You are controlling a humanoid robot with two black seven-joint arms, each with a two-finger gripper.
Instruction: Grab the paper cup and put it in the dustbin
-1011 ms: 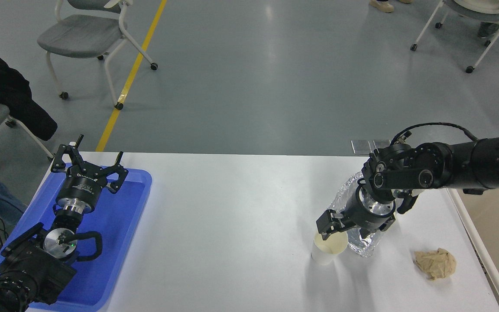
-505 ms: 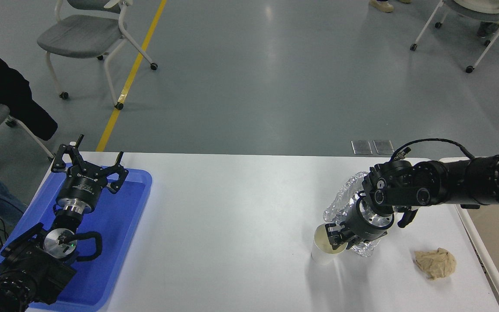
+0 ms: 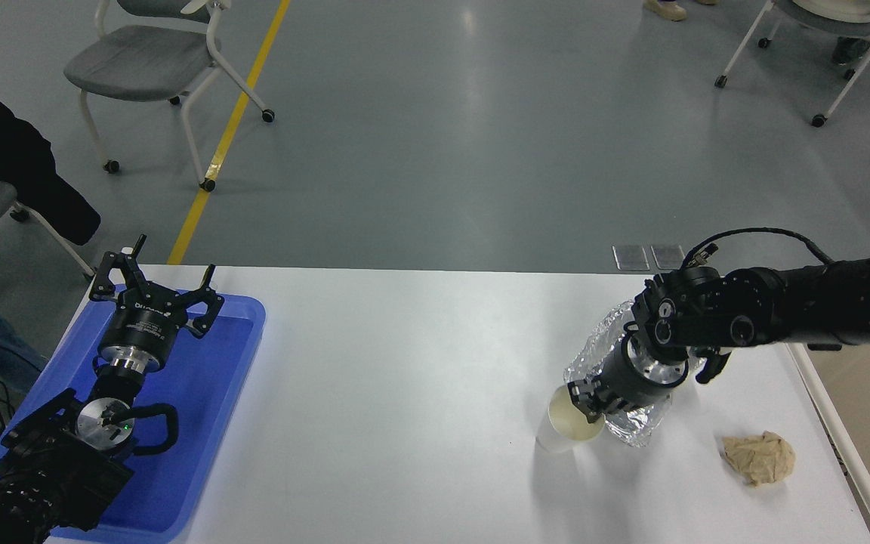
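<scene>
The white paper cup (image 3: 567, 429) stands near the table's front right, tipped a little to the left, its cream inside showing. My right gripper (image 3: 584, 402) comes in from the right and is shut on the cup's far-right rim, one finger inside and one outside. The cream dustbin (image 3: 841, 446) stands beside the table's right edge, only partly in view. My left gripper (image 3: 154, 281) is parked open over the blue tray (image 3: 208, 393) at the lower left.
A crumpled silver foil tray (image 3: 635, 428) lies right behind the cup, under my right wrist. A crumpled brown paper wad (image 3: 758, 457) lies between the cup and the dustbin. Chairs stand on the floor beyond the table.
My right gripper came down onto the cup's rim and closed on it. The cup has since tipped and shifted slightly left.
</scene>
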